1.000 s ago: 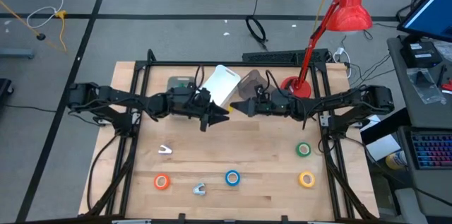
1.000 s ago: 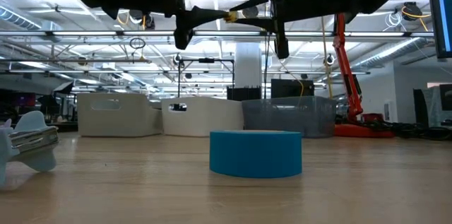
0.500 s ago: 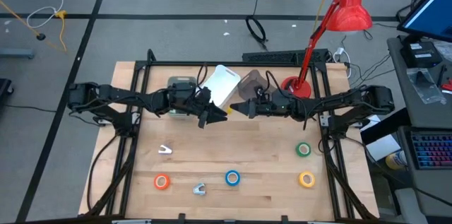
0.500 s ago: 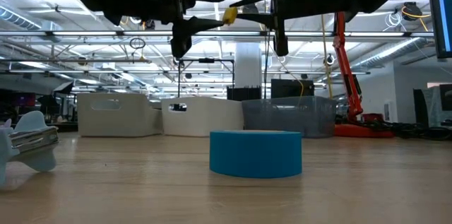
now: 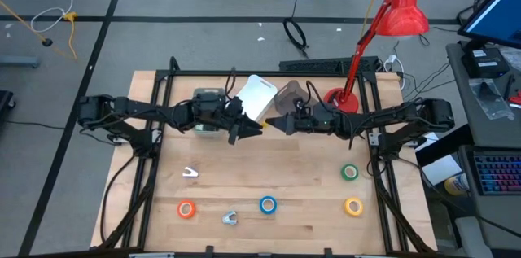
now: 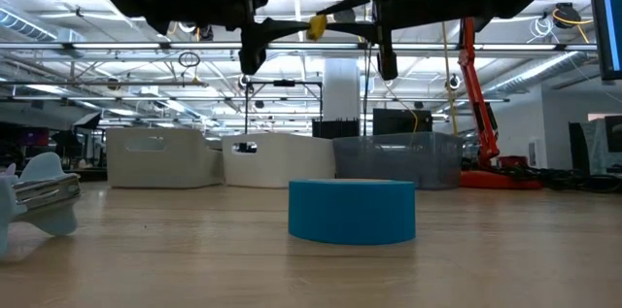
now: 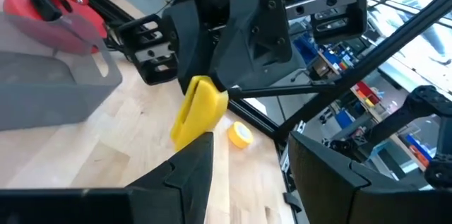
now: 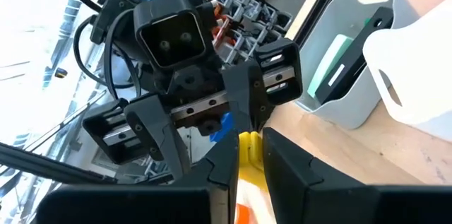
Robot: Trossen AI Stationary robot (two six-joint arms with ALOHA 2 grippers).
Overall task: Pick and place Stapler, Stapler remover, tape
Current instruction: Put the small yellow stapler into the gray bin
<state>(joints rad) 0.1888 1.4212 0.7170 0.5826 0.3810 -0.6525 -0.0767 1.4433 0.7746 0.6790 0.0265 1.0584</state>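
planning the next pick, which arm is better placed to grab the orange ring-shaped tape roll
Left. The orange ring-shaped tape roll lies on the left arm's side of the wooden table, and the left gripper is open and empty. The right gripper is shut on a small yellow object.

Two matte-black jointed arms; angular black pincer [image 8: 194, 104] housing, exposed cables.

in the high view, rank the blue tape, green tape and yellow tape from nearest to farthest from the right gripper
The right gripper hangs mid-table, near the bins.
1. Blue tape: toward the table's front edge, roughly below the gripper in the picture.
2. Green tape: off to the right side. These two are close to call.
3. Yellow tape: front right corner, plainly farthest.
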